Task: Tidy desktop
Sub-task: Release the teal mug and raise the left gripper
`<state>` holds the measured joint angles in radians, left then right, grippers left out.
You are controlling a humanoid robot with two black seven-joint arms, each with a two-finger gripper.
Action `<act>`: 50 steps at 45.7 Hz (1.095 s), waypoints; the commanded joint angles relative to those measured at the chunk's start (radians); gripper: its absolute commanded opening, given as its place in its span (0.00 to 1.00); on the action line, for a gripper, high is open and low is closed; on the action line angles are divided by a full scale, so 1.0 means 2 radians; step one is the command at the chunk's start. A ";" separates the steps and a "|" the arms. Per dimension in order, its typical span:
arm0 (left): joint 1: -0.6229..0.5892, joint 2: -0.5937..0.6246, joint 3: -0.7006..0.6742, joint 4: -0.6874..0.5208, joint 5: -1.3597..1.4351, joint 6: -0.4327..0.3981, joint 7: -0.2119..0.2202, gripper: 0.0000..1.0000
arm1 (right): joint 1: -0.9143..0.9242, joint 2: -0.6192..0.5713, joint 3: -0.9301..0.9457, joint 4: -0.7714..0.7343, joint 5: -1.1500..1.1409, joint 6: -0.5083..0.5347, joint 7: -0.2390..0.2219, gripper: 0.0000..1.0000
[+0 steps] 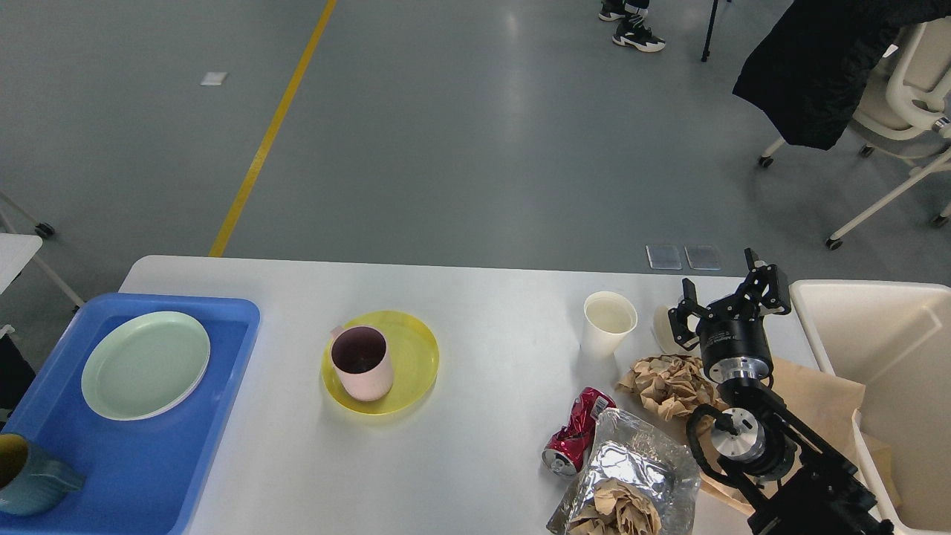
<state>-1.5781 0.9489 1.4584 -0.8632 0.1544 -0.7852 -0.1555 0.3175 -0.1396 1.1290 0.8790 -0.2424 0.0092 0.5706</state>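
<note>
The desktop (475,297) filled the lower half of the view, white and matte, with rounded far corners, and it served as our one reference. At its left end sat a blue tray (186,475) holding a pale green plate (145,364) and, at the tray's near corner, a teal mug (30,479); we judged that dishes were being collected there. Left of the desktop's middle a pink cup (362,362) stood upright on a yellow plate (405,364), apparently waiting to join them.

Rubbish clustered toward the desktop's right end: a white paper cup (608,321) standing upright, a crushed red can (576,431) on its side, a foil bag (639,468) stuffed with crumpled brown paper, another brown paper wad (669,383) and a flat brown sheet (825,401) beneath it. Just off the desktop's right edge stood a beige bin (877,334), which we took as the place for this litter.

Our right gripper (732,293) hovered above the desktop's far right part, between the paper cup and the bin, its fingers spread apart and holding nothing. A small pale object partly hidden behind it could not be identified. Our left gripper was out of view.

Beyond the desktop lay a grey floor with a yellow line (271,134), a chair draped with a dark coat (832,67), and someone's shoes (635,33).
</note>
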 commanded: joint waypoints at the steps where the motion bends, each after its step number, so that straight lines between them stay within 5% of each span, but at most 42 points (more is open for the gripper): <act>1: -0.127 -0.039 0.074 -0.086 -0.016 0.003 0.001 0.95 | 0.000 0.000 0.000 0.000 0.000 0.000 0.000 1.00; 17: -0.361 -0.287 0.121 -0.305 -0.124 0.046 0.008 0.92 | 0.000 0.000 0.000 -0.001 0.000 0.000 0.000 1.00; 28: -0.479 -0.395 0.077 -0.369 -0.188 0.045 0.016 0.92 | 0.000 0.000 0.000 -0.001 -0.001 0.000 0.000 1.00; 38: -0.527 -0.409 0.032 -0.403 -0.208 0.043 0.014 0.92 | 0.000 0.000 0.000 -0.001 0.000 0.000 0.000 1.00; 50: -0.503 -0.404 0.024 -0.401 -0.215 0.050 0.012 0.92 | 0.001 0.000 0.000 0.000 0.000 0.000 0.000 1.00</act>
<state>-2.6154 0.1375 1.5048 -1.6702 -0.2712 -0.6960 -0.1319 0.3176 -0.1396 1.1290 0.8774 -0.2425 0.0092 0.5706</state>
